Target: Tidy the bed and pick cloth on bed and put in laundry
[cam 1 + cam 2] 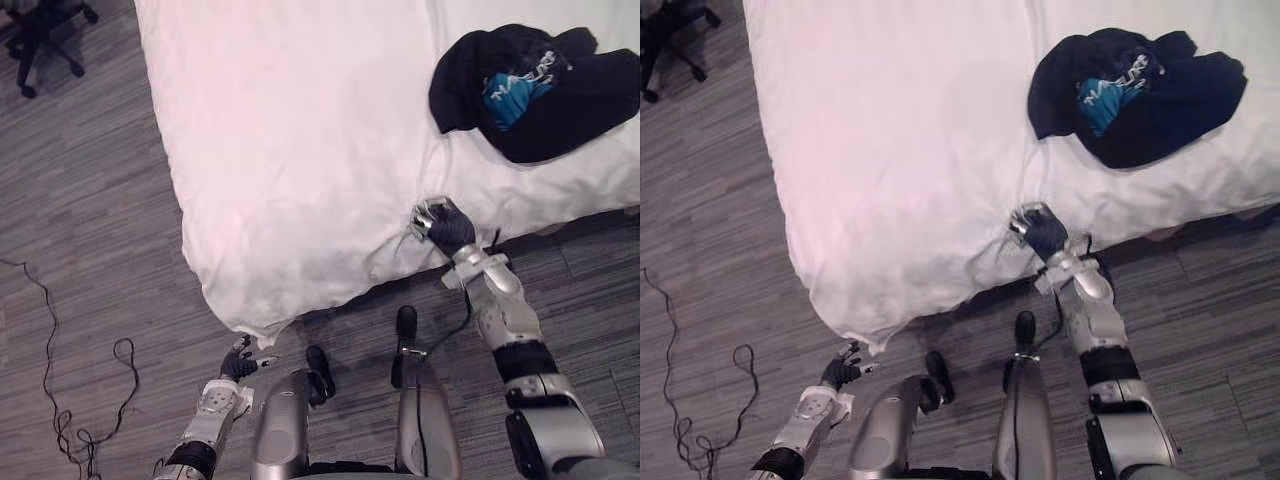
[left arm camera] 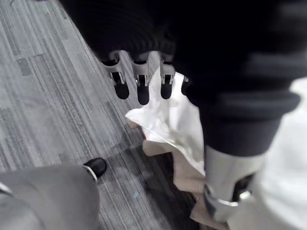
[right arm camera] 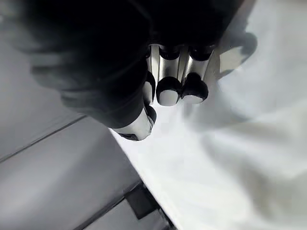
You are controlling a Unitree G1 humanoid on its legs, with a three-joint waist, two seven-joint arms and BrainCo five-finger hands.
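Note:
A white sheet covers the bed and hangs over its near edge. A crumpled black cloth with a blue print lies on the bed at the far right. My right hand is at the bed's near edge, below that cloth. Its fingers are curled into the sheet, and creases run toward the grip. My left hand hangs low over the floor just below the sheet's hanging corner. It is open, with straight fingers holding nothing.
Grey plank floor lies to the left of and in front of the bed. A black office chair stands at the far left corner of the view. The bed's left edge runs down to the near corner.

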